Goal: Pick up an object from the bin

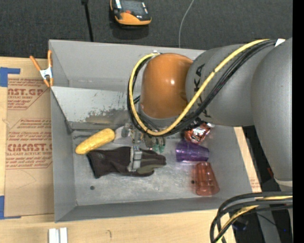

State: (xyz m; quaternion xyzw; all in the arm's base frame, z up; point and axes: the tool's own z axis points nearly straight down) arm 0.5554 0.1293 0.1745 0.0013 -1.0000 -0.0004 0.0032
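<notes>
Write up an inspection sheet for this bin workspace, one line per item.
Surface: grey metal bin, floor scuffed and scratched.
Job's things: dark brown cloth-like piece mid-bin, directly under the end effector.
Clutter: yellow corn-shaped toy left of it; purple cup on its side; pink ribbed piece toward the view's lower right; red-and-white wrapper above the cup.
Grippers: end effector low over the cloth-like piece; grip state cannot be told.
Cables: yellow and black cables loop round the orange wrist cover.
Surroundings: orange-and-black device on the dark floor beyond the bin.
</notes>
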